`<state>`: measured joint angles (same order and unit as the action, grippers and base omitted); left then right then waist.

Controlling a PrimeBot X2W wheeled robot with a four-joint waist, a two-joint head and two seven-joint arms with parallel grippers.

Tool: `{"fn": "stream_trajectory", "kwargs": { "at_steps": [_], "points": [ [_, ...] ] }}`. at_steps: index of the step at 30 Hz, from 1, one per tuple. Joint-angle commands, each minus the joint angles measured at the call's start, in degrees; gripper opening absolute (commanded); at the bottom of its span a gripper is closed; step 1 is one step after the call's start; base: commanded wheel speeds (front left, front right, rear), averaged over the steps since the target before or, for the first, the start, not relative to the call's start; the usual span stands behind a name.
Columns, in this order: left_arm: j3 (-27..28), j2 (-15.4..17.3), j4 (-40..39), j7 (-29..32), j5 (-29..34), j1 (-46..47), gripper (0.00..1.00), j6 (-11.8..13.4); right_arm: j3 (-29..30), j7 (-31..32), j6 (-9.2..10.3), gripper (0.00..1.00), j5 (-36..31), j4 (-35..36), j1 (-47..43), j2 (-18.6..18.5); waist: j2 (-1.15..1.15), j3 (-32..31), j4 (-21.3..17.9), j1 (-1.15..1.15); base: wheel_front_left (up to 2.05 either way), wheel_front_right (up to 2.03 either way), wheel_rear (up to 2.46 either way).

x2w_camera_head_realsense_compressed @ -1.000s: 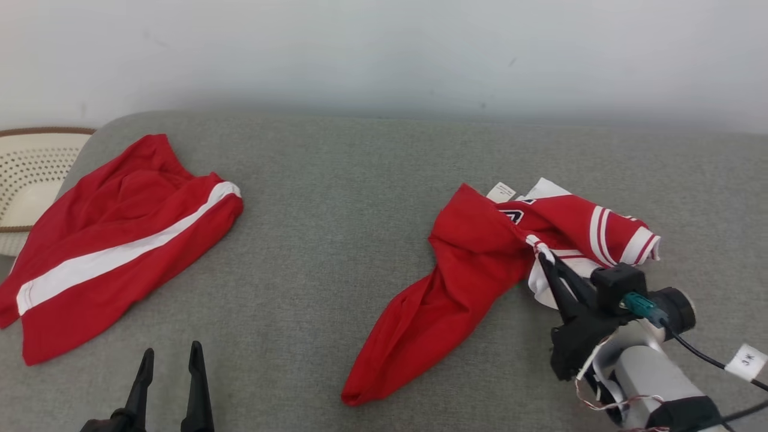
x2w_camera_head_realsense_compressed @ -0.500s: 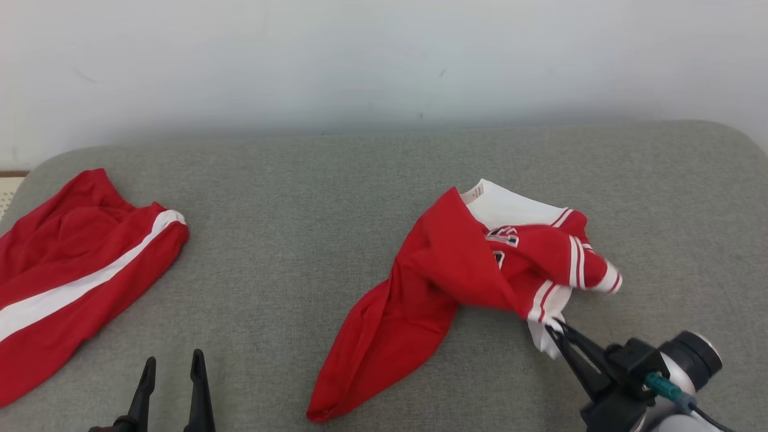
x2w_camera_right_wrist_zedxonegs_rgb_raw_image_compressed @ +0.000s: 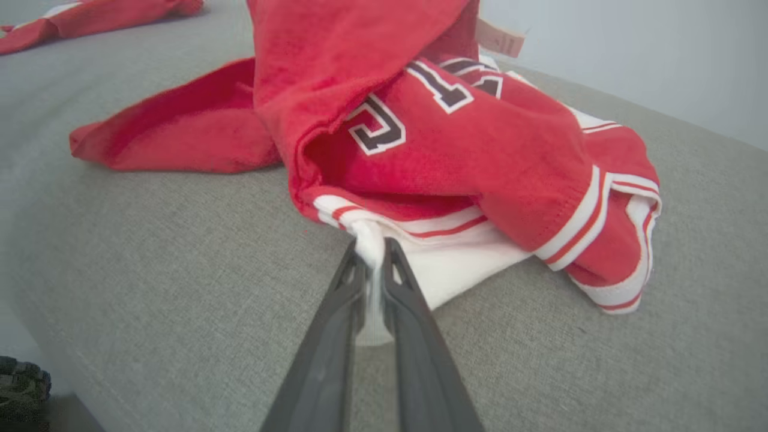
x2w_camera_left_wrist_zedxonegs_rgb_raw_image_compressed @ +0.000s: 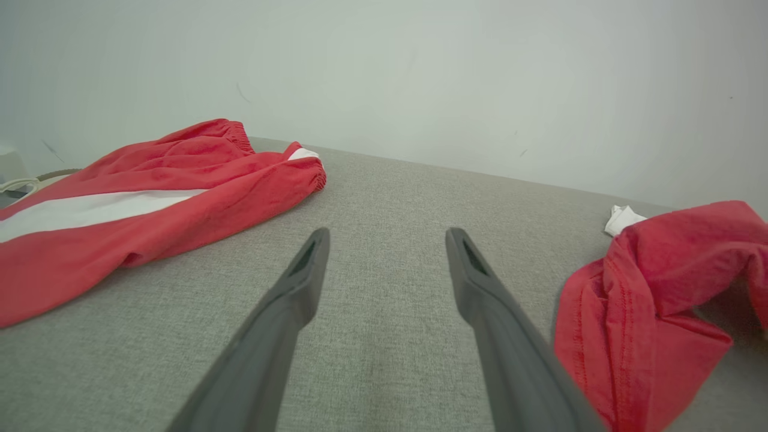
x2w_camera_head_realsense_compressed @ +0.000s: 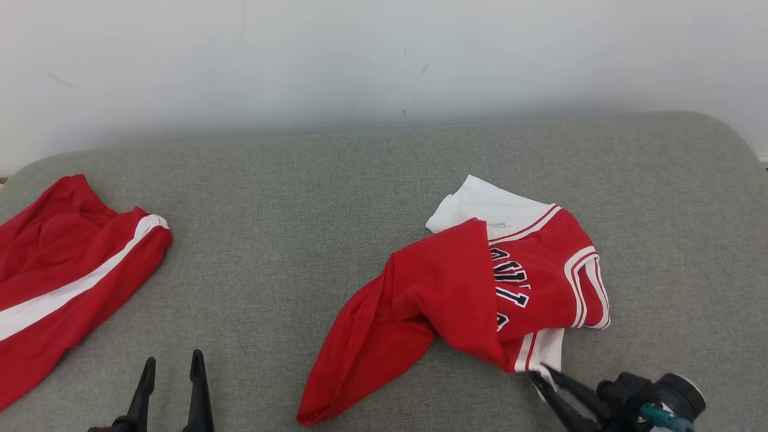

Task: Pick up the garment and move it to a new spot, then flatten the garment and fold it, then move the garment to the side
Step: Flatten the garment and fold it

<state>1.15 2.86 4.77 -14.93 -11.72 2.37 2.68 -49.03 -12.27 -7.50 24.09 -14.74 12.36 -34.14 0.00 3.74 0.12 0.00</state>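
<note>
The garment is a crumpled red jersey with white trim and dark letters, lying right of centre on the grey cushion. My right gripper is shut on a white edge at the jersey's near corner; the right wrist view shows the garment with white cloth pinched between the right gripper's fingers. My left gripper stands open at the lower left, over bare cushion. In the left wrist view the left gripper has nothing between its fingers, and the garment lies to its right.
Red shorts with a white stripe lie at the cushion's left end and appear as the red shorts in the left wrist view. A pale wall runs behind the cushion. Bare cushion lies between the two garments.
The camera has swung right, shifting the whole picture left. My right gripper has pulled the jersey's white edge toward me, and the jersey has spread out, showing its letters.
</note>
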Motion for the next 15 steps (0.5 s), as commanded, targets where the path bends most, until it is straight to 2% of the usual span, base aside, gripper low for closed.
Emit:
{"fn": "stream_trajectory", "kwargs": {
  "at_steps": [1,9,13,15],
  "points": [
    [0.3,0.1,0.2,-0.2,0.1,-0.2,1.0,0.0,0.1,-1.0,0.02,1.0,1.0,0.8,0.8,0.1,0.0,0.0,-0.1,0.0,0.0,0.0,0.0],
    [1.1,0.1,0.0,-0.2,0.6,-0.5,1.0,-0.4,3.3,-3.0,0.02,1.0,4.7,7.5,1.3,-1.5,0.0,-0.4,-0.2,0.0,0.0,0.0,0.0],
    [1.2,0.1,-0.2,-0.2,0.8,-0.4,1.0,-0.4,8.2,-3.0,0.02,1.0,3.2,9.4,0.2,0.0,0.0,-0.3,0.0,0.0,0.0,0.0,0.0],
    [1.3,0.1,-0.4,-0.2,0.9,-0.5,1.0,-0.4,11.1,-3.0,0.02,1.0,2.1,9.4,-1.0,2.0,0.0,-0.3,0.0,0.0,0.0,0.0,0.0]
  ]
}}
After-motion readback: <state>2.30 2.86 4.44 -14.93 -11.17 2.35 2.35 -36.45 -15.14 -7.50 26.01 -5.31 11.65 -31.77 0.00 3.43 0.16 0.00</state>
